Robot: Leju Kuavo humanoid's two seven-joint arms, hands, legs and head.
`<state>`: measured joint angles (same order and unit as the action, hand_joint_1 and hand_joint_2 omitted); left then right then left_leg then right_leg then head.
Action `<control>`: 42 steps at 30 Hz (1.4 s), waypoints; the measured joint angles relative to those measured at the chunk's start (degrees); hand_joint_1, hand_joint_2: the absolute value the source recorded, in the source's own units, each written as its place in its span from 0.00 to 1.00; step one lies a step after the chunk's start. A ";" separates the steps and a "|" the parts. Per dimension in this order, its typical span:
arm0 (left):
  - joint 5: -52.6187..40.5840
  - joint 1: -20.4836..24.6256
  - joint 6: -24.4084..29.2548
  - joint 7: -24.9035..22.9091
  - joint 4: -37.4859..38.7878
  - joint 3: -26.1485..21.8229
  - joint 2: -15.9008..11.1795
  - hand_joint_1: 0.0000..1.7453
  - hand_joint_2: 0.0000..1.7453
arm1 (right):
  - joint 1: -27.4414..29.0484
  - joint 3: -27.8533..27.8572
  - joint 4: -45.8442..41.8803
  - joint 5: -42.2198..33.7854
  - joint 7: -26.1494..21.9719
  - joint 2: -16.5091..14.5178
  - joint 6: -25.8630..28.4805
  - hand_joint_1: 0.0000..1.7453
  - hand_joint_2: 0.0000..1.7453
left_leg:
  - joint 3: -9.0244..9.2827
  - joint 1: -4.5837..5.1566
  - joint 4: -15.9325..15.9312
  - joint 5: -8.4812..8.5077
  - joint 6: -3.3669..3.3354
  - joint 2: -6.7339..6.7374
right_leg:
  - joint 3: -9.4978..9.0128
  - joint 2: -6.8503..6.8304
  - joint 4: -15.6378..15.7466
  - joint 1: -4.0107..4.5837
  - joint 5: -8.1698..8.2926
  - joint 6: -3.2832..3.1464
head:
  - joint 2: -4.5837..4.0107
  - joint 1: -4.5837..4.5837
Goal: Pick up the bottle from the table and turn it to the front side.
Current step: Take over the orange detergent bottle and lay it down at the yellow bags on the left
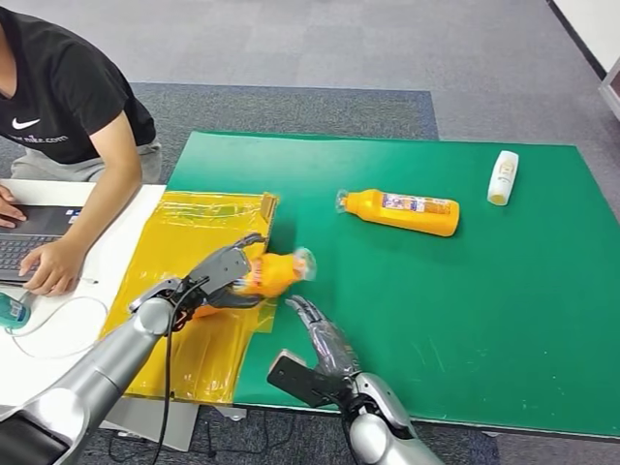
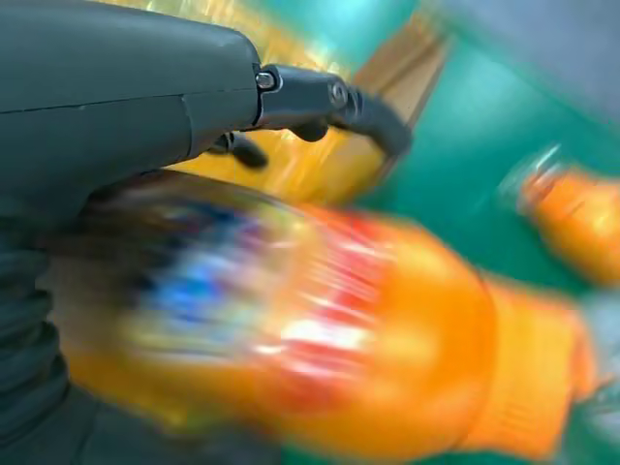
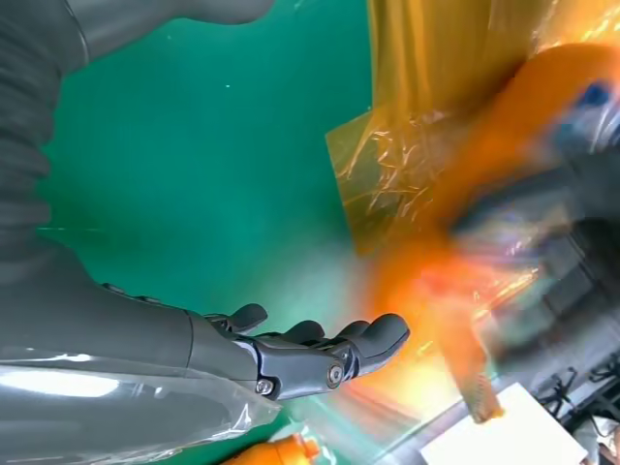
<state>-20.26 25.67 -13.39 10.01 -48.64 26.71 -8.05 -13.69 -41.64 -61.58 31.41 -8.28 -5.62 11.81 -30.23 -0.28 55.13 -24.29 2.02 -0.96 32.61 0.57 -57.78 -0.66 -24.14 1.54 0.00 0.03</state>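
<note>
My left hand (image 1: 219, 276) grips an orange bottle (image 1: 274, 273) with a clear cap, held just above the edge of the yellow plastic sheet (image 1: 192, 242). It is blurred with motion. The left wrist view shows this bottle (image 2: 307, 339) close up under my thumb (image 2: 329, 102), its colourful label smeared. My right hand (image 1: 322, 341) hangs open over the green mat (image 1: 453, 300) just below the bottle, fingers stretched toward it and touching nothing. In the right wrist view the open hand (image 3: 307, 354) reaches toward the blurred orange bottle (image 3: 511, 126).
A second orange bottle (image 1: 400, 210) lies on its side mid-mat. A small white bottle (image 1: 502, 177) lies at the far right. A person (image 1: 66, 107) sits at the left with hands on a laptop (image 1: 29, 237) on the white table.
</note>
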 joint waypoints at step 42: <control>-16.04 -15.66 17.45 -0.59 -28.08 0.13 1.93 0.00 0.00 | 6.50 3.92 -3.12 3.55 2.43 0.87 1.33 0.00 1.00 | -1.50 -0.02 0.10 0.00 -0.07 0.06 | 1.46 0.03 0.08 0.01 0.06 0.12 | 0.00 -0.05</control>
<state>-36.30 10.00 4.06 9.42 -76.72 26.84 -6.12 -7.20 -37.71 -64.70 34.95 -5.86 -4.75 13.14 -31.73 -0.29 55.23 -24.30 1.94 -0.90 34.07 0.60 -57.70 -0.65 -24.08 1.67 0.00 -0.02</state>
